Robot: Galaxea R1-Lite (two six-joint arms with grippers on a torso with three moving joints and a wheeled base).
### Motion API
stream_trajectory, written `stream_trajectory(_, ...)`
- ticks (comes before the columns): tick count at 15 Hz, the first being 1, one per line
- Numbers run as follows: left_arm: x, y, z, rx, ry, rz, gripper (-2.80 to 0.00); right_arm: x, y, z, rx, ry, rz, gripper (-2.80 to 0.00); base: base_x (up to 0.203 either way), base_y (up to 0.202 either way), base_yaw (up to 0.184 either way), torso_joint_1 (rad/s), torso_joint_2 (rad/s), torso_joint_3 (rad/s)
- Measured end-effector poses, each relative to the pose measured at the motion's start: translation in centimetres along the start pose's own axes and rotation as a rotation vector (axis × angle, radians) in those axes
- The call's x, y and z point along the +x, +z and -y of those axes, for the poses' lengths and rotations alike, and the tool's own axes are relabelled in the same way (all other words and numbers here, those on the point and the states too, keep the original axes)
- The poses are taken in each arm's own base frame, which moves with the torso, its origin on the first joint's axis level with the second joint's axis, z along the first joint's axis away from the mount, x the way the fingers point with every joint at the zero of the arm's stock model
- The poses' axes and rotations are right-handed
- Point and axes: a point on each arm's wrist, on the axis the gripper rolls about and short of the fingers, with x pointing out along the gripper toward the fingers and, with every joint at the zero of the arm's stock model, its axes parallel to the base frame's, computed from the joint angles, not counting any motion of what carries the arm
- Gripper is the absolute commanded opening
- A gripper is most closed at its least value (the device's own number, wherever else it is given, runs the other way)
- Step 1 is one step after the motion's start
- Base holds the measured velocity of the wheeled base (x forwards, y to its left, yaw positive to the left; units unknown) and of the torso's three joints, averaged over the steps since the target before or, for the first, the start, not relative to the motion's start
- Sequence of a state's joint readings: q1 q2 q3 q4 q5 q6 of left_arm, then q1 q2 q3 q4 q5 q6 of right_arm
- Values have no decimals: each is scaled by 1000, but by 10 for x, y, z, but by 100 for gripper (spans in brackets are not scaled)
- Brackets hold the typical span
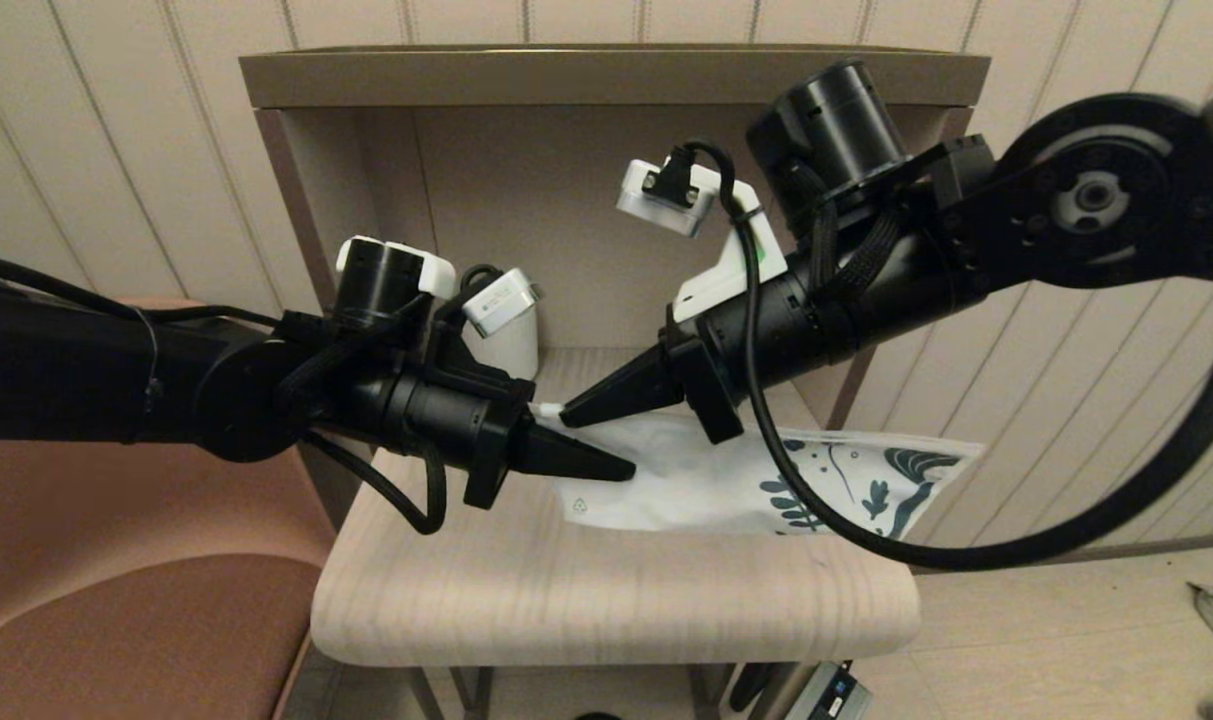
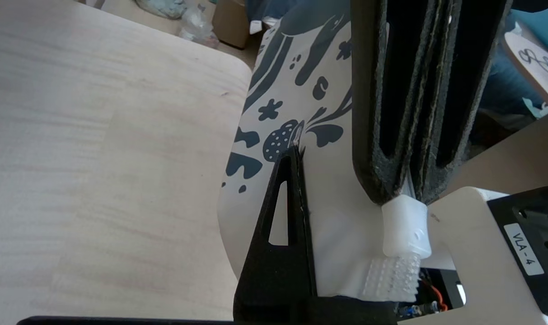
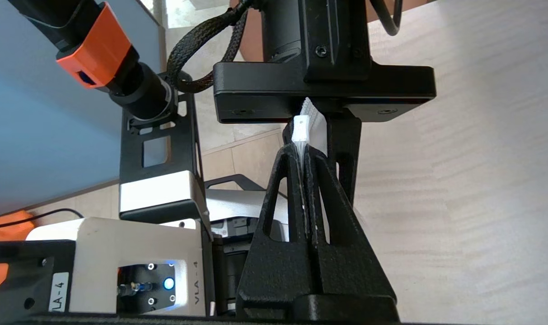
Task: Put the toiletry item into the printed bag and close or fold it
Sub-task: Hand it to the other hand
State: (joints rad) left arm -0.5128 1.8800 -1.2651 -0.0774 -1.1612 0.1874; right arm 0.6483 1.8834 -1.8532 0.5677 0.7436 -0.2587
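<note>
Now, step in hand: slipping the toiletry item (image 2: 402,228) into the printed bag (image 1: 726,480).
Right gripper (image 1: 566,412): fingers clamped on the item, its white head poking out just beside the bag's mouth.
Left gripper (image 1: 621,467): pinched shut on the bag's plain end, holding it on the table (image 1: 606,590).
How I'd do it: I'd keep the left pinch firm, lift that edge a little so the mouth gapes, then feed the item in lengthwise and low.

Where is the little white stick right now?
In the head view the toiletry item sits mid-table, pinched in the right gripper, just above the printed bag that the left gripper holds.
</note>
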Motion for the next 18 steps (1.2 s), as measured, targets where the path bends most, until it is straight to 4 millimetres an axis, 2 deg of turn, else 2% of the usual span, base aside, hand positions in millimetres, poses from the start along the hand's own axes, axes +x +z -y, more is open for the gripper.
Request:
stream_trajectory(5,0,-2,-1,-4,0,-2,-280,0,0,0,6,4,0,-280,0,0,0,0,0,0)
stream_trajectory(6,0,-2,-1,-4,0,-2,-280,0,0,0,5,3,1,0,0,0,0,0,0,0)
stream_trajectory(18,0,-2,-1,-12,-1,-2,-280,1,1,-2,6,16,3,0,0,0,0,0,0,0)
